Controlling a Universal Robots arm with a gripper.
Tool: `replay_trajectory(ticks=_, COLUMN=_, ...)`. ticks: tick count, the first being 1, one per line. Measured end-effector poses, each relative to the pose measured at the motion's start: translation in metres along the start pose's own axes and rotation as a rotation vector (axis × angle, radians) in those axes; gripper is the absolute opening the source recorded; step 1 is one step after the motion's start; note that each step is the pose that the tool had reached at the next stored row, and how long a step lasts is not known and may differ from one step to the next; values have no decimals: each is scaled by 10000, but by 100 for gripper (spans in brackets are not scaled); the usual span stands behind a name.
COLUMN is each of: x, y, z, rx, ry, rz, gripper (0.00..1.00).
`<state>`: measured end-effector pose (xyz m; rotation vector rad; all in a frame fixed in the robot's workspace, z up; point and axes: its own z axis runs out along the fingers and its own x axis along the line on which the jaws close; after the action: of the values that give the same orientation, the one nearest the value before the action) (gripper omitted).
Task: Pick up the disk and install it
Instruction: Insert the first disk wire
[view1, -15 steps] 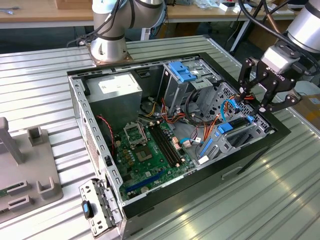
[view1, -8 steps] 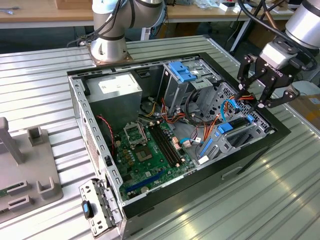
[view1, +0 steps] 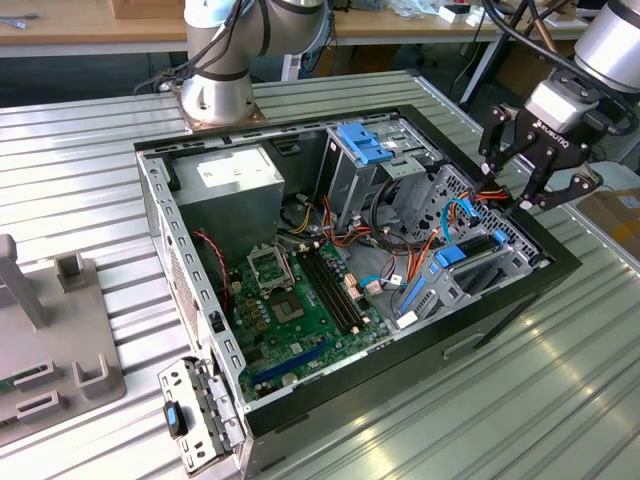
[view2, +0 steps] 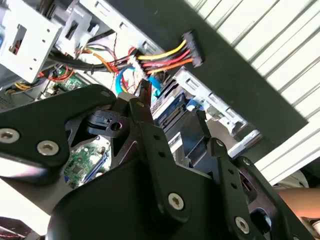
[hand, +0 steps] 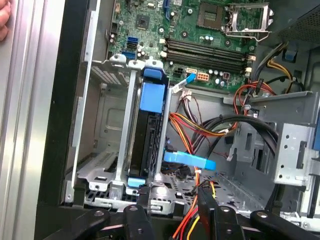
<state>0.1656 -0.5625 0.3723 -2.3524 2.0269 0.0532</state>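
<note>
— While hanging over the open computer case (view1: 430, 365), clenched or released, that pincer (view1: 508, 190)?
— Released, fingers apart, grasping nothing; orange and yellow cables (hand: 187, 223) just beside them
— And the disk (hand: 147, 135)?
— Seated on edge in a slot of the grey drive cage (hand: 126, 125), blue carrier around it, beneath the pincer, not touching it
</note>
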Motion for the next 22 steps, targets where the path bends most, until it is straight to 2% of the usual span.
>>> replay_trajectory(ticks=3, x=23, y=-157, z=0, rx=1, ry=0, rz=-1, gripper=51)
replay_trajectory(ticks=10, x=22, y=-157, z=0, rx=0, ry=0, rz=-13, gripper=51)
replay_trajectory(ticks=12, x=22, y=-158, z=0, rx=-7, ry=0, rz=-146, gripper=51)
replay_trajectory(ticks=13, x=22, y=-159, z=3, rx=-20, ry=-1, rz=-408, gripper=51)
replay_trajectory(ticks=15, x=24, y=-163, z=15, rx=-71, ry=-7, rz=-1434, gripper=51)
replay_trajectory(ticks=17, x=25, y=-167, z=25, rx=-112, ry=-12, rz=-2272, gripper=51)
replay_trajectory(ticks=18, x=25, y=-167, z=26, rx=-117, ry=-11, rz=-2390, gripper=51)
replay_trajectory(ticks=22, x=25, y=-168, z=26, rx=-118, ry=-12, rz=-2392, gripper=51)
